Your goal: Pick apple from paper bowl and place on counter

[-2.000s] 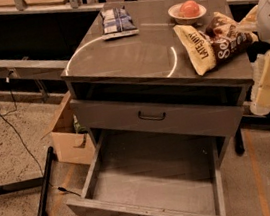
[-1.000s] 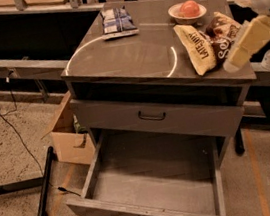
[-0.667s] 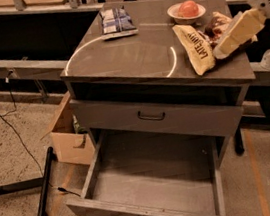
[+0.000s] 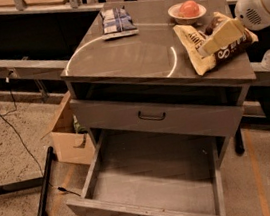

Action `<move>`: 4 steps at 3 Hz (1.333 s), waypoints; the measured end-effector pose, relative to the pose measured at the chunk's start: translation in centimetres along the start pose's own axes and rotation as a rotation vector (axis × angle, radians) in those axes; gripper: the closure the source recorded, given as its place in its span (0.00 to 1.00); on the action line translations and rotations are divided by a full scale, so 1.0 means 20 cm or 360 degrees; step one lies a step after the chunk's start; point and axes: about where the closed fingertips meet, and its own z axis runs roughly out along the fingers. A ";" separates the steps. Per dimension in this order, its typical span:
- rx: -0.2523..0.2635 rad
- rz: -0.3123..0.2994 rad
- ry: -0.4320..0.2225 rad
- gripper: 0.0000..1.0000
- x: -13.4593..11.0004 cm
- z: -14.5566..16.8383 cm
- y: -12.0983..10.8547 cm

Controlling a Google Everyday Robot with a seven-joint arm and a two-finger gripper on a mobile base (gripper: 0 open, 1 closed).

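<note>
The reddish-orange apple [image 4: 189, 8] sits in the off-white paper bowl [image 4: 176, 14] at the back right of the grey counter [image 4: 127, 53]. My arm comes in from the right, its white joint [image 4: 259, 2] beyond the counter's edge. The cream-coloured gripper [image 4: 208, 47] hangs over the snack bags, in front of and slightly right of the bowl, apart from the apple.
A yellow chip bag [image 4: 190, 46] and a brown bag [image 4: 234, 47] lie under the gripper. A blue snack pack [image 4: 117, 20] lies at the back left. The bottom drawer [image 4: 155, 177] stands open. A cardboard box [image 4: 71, 137] is on the floor at left.
The arm has swung to the left, from beside the cabinet's right edge to above the snack bags near the bowl. The apple and bowl have not moved.
</note>
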 end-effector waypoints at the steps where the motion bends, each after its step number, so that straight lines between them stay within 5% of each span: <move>1: 0.0002 0.0001 -0.0003 0.00 0.00 0.00 0.00; 2: 0.0042 0.0097 -0.0115 0.00 -0.08 0.03 -0.02; 4: 0.0097 0.0378 -0.0499 0.00 -0.38 0.39 -0.32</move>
